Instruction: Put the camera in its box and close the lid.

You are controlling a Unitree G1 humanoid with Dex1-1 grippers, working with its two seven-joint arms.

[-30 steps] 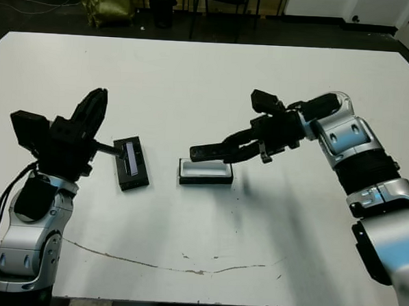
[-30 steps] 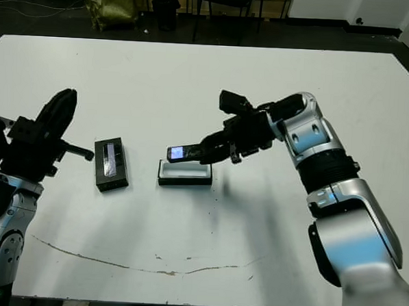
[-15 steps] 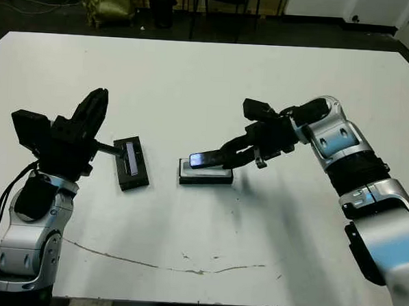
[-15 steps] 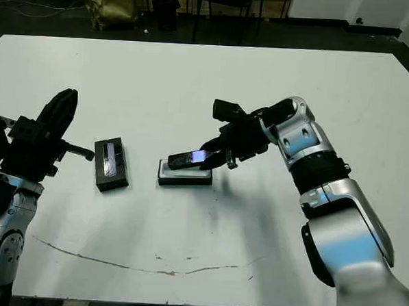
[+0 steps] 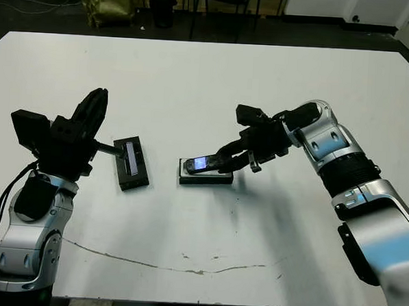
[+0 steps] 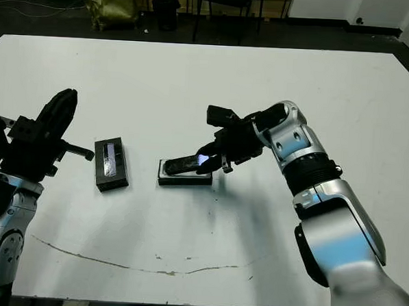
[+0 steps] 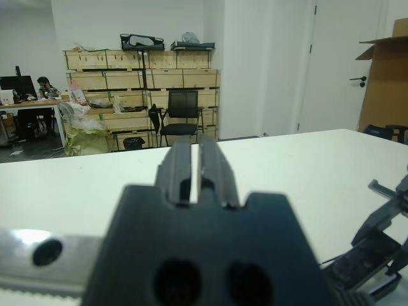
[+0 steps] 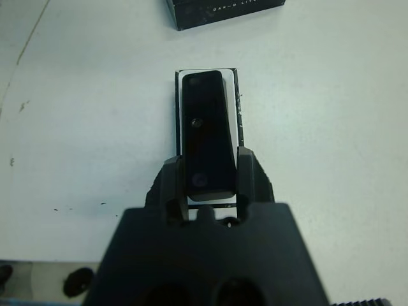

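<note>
- Left end effector (image 5: pixel 90 116): raised at the left of the table (image 5: pixel 209 71), well off the work, same pose as a second ago. Left wrist view shows its two fingers (image 7: pixel 180 167) side by side with only a thin slit between them, nothing held. Narrow, idle.
- Lid (image 5: pixel 132 163): flat on the table just right of the left end effector, pale strip up, near the box but apart from it. Has not moved.
- Box (image 5: pixel 205 175): open, white lining showing, middle of the table. Position unchanged.
- Camera (image 5: pixel 205 164): the one thing that changed. A second ago it was carried clear above the box; now it has come down and sits tilted over the tray, far end low at the box's left end, near end pinched in the right end effector. Right wrist view shows it lined up lengthwise with the white lining. Cannot tell whether the low end already touches the lining.
- Right end effector (image 6: pixel 214 160): clamped on the camera's near end, arm lower and further toward the box than before.
- Reading: placing step nearly done. Judged remaining: level the camera into the tray, let go, then fetch the lid and close.
</note>
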